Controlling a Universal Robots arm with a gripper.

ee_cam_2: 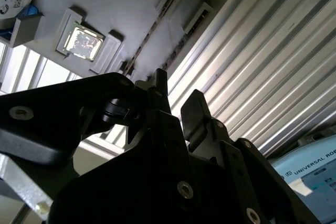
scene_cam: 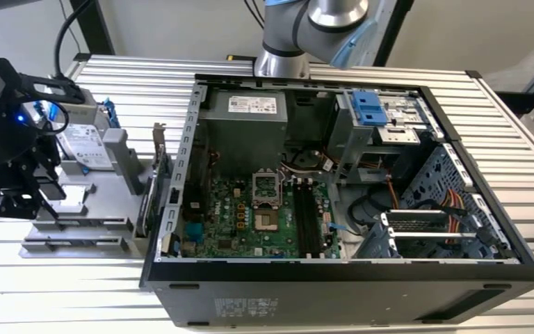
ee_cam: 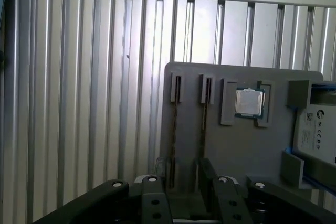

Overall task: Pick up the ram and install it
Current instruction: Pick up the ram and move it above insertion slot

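While the arm leans out over the counter (scene_cam: 517, 139) toward the exterior view's left, its pincer (ee_cam_2: 178, 92) hangs with the two black fingers (ee_cam_2: 195, 103) apart and nothing clamped between them, poised close above a grey parts tray (ee_cam: 241, 150). In the first wrist view the ram (ee_cam: 172, 135) runs up from the fingertips, standing on its long edge in a narrow slot of the tray, so from here it reads as a thin strip. A second strip (ee_cam: 202, 124) of the same kind stands just beside it in its own slot. I cannot tell whether the fingers already straddle the ram or stop just short of it. Further along the tray a processor chip (ee_cam: 248, 102) lies in a recess, and a silver hard drive (ee_cam: 317, 129) sits at the tray's far side. Well apart from all this stands the open computer case (scene_cam: 341, 278), its motherboard (scene_cam: 248, 216) bare to view, with long dark memory sockets (scene_cam: 306, 223) that look unfilled. To my eye this is the pick-up step, with the grasp not yet made and the install not begun. A good grip would call for the fingers squared across the stick's flat faces, clear of its neighbour, and a straight pull out of the slot.
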